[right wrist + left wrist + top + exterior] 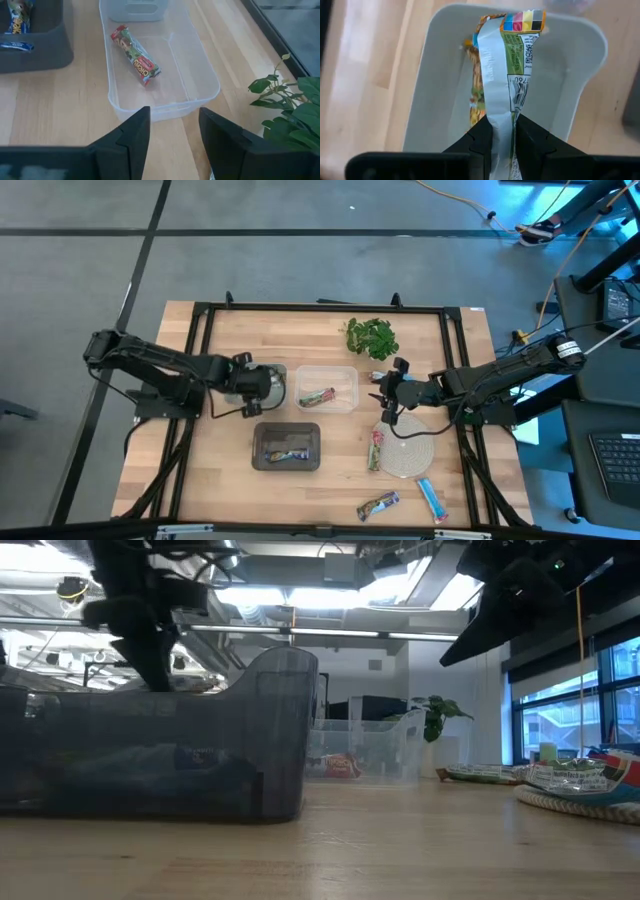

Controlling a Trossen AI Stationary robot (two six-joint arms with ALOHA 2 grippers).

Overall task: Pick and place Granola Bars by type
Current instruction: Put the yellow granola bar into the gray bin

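**Left gripper holds a bar over the white bin**

We see the left gripper point(502, 132) clamped on a silver-yellow bar point(502, 75) above the white bin point(435, 90). The right gripper point(172, 132), fingers apart and empty, hovers beside the clear tray point(200, 75) holding one green-and-red bar point(135, 55).

Taking the clear tray point(343, 401) at the middle of the tabletop point(220, 480) as landmark: one bar point(316, 396) lay inside it. A pale bin point(277, 385) stood just beside its left end, under the left gripper point(250, 385). A dark tray point(287, 461) holding one bar sat in front of it. The leafy bunch point(372, 337) lay behind it to the right. The right gripper point(386, 395) hung off its right end. The woven mat point(412, 452) lay front-right, a bar point(376, 450) at its left edge, with two more bars point(378, 505) point(431, 498) nearer the front edge.
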